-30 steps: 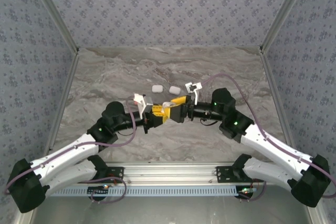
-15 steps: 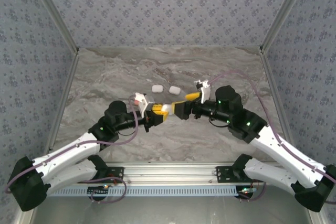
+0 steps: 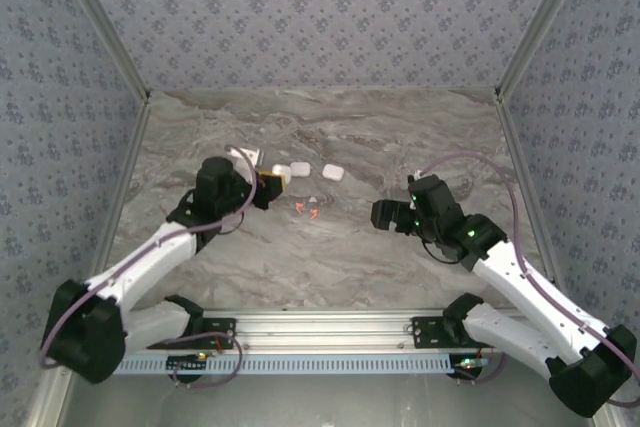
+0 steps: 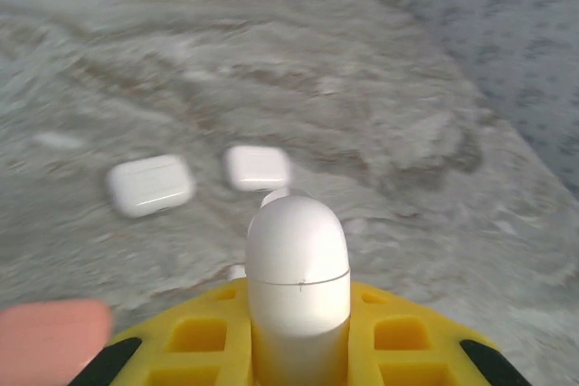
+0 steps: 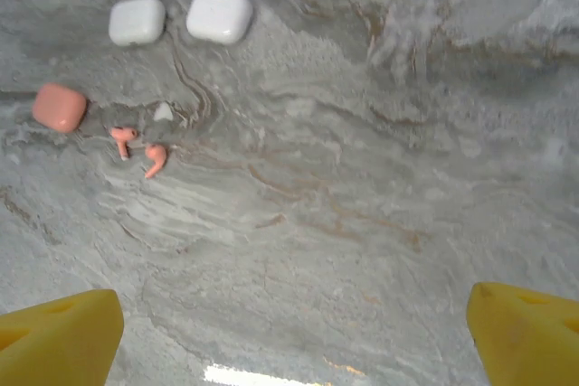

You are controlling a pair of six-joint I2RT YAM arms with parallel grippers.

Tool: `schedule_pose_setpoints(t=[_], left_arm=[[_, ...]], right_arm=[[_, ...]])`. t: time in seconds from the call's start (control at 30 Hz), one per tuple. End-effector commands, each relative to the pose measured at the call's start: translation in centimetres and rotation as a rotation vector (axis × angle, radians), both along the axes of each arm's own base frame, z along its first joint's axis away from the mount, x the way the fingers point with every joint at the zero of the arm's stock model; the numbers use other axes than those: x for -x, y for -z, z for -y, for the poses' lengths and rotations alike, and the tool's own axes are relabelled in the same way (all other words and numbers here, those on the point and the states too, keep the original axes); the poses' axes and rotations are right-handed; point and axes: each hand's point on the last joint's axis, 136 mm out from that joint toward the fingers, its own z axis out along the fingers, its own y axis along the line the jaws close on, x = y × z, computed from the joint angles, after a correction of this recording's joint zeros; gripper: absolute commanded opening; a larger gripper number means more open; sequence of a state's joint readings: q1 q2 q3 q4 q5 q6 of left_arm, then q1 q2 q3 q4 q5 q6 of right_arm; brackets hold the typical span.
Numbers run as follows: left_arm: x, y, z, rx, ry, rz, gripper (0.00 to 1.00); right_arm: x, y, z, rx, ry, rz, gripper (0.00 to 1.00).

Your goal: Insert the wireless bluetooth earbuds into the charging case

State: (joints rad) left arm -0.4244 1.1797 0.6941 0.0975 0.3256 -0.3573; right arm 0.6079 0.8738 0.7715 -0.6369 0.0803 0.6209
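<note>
Two coral earbuds [image 5: 156,160] out on the bench [image 5: 362,178], none visibly put away yet.
The left tool [image 3: 268,181] is clamped on a closed white case [image 4: 298,259]. The right tool [image 3: 385,214] hangs with its fingers wide apart, holding nothing. The earbuds lie loose near the coral case [image 5: 60,107], and two other white cases [image 5: 219,15] sit farther back. To my eye, seating them is still left to do.
</note>
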Motion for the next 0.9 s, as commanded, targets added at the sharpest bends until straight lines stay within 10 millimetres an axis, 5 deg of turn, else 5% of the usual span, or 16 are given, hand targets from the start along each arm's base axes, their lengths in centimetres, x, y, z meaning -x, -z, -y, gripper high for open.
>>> schedule_pose_setpoints(t=[0.0, 0.43, 0.73, 0.87], left_arm=[[-2.0, 1.7, -0.7, 0.021, -0.011, -0.159, 0.00], [-10.1, 9.7, -1.8, -0.077, -0.110, -0.403, 0.00], [-12.2, 12.7, -1.6, -0.075, -0.118, -0.465, 0.12], [-12.4, 13.7, -2.2, -0.095, -0.141, -0.478, 0.26]], right_arm=[[0.2, -0.2, -0.3, -0.059, 0.020, -0.014, 1.00], [0.9, -0.9, -0.5, -0.093, 0.003, -0.016, 1.00], [1.9, -1.1, -0.5, -0.094, -0.033, -0.024, 1.00], [2.1, -0.9, -0.4, -0.086, -0.041, -0.028, 1.00]])
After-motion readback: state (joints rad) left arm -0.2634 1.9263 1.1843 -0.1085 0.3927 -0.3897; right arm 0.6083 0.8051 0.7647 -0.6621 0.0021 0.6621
